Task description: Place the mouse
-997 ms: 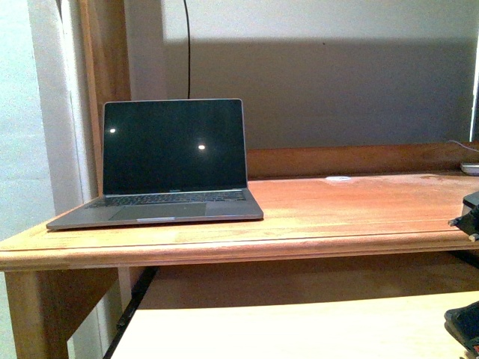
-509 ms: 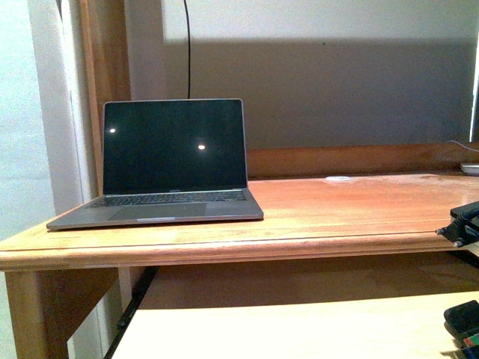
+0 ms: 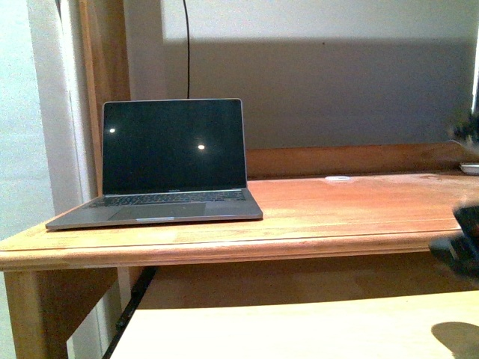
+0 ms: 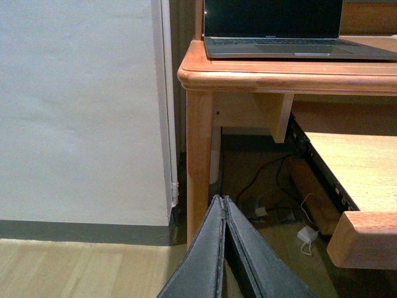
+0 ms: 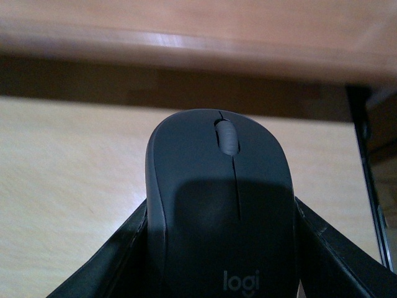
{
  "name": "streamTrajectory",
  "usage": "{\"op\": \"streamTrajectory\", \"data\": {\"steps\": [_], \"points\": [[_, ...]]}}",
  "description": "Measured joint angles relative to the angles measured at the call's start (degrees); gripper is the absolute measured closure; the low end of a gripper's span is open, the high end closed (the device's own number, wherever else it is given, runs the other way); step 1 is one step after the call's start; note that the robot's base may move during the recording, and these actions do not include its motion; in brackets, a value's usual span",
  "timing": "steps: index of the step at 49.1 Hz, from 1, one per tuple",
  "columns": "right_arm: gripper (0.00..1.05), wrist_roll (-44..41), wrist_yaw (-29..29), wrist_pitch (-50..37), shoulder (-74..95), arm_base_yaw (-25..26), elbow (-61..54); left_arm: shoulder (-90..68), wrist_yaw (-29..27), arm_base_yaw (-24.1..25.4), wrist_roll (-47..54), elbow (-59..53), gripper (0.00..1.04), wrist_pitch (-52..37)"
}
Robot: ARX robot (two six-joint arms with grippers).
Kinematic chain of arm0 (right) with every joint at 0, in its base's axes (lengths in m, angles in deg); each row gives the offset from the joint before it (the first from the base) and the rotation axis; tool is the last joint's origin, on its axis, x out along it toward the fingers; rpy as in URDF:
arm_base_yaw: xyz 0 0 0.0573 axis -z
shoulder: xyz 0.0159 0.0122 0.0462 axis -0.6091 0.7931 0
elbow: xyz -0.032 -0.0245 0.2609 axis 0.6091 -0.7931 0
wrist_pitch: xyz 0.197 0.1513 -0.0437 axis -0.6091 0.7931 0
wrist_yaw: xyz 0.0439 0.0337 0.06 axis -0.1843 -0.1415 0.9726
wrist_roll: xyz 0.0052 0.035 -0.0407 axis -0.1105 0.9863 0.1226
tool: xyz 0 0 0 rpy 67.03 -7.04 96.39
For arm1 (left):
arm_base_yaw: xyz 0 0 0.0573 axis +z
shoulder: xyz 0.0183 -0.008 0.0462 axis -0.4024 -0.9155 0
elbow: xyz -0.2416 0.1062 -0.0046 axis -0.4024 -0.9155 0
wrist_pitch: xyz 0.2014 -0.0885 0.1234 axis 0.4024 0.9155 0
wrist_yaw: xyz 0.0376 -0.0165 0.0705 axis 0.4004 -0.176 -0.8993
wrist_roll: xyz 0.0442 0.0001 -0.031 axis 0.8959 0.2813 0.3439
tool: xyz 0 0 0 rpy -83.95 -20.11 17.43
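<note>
The mouse is dark grey and rounded, with a scroll wheel and a "logi" mark. My right gripper is shut on it, one finger on each side. It is held above the pale pull-out shelf, just below the wooden desk's front edge. In the front view the right gripper is a dark blur at the far right, level with the desk edge. My left gripper is shut and empty, low beside the desk leg, above the floor.
An open laptop with a dark screen stands on the left part of the desk. A small white disc lies at the desk's back. A flat white gadget lies at the far right. Cables and adapters lie under the desk.
My right gripper has risen from the lower right corner to about the level of the desk's front edge and now shows blurred. The laptop and left gripper have not moved.
</note>
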State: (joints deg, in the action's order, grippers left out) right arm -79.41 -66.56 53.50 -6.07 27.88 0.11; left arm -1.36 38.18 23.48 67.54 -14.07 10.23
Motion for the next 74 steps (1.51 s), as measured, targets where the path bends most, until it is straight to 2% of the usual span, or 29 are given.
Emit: {"op": "streamTrajectory", "data": {"steps": [6,18,22,30,45,47,55,66,74], "points": [[0.48,2.7,-3.8,1.9,4.2,-4.1,11.9,0.0,0.0,0.0,0.0,0.0,1.02,0.1],[0.48,6.1,-14.3,10.0,29.5,-9.3,43.3,0.0,0.0,0.0,0.0,0.0,1.02,0.1],[0.48,6.1,-16.6,11.8,35.5,-9.7,50.2,0.0,0.0,0.0,-0.1,0.0,0.90,0.1],[0.48,5.9,-19.4,13.8,44.4,-9.5,60.4,0.0,0.0,0.0,-0.1,0.0,0.55,0.1],[0.48,5.4,-19.9,13.3,47.3,-8.2,61.5,0.0,0.0,0.0,-0.1,0.0,0.09,0.1],[0.48,5.3,-19.9,13.0,47.5,-8.1,61.5,0.0,0.0,0.0,0.0,0.0,0.06,0.1],[0.48,4.5,-20.1,11.9,48.3,-8.0,61.4,0.0,0.0,0.0,-0.1,0.0,0.08,0.1],[0.07,4.3,-18.4,6.4,48.2,-7.9,59.2,0.0,0.0,0.0,-0.1,0.0,0.08,0.1],[0.07,5.2,-14.3,1.7,44.8,-6.9,54.6,0.0,0.0,0.0,-0.1,0.0,0.08,0.1]]}}
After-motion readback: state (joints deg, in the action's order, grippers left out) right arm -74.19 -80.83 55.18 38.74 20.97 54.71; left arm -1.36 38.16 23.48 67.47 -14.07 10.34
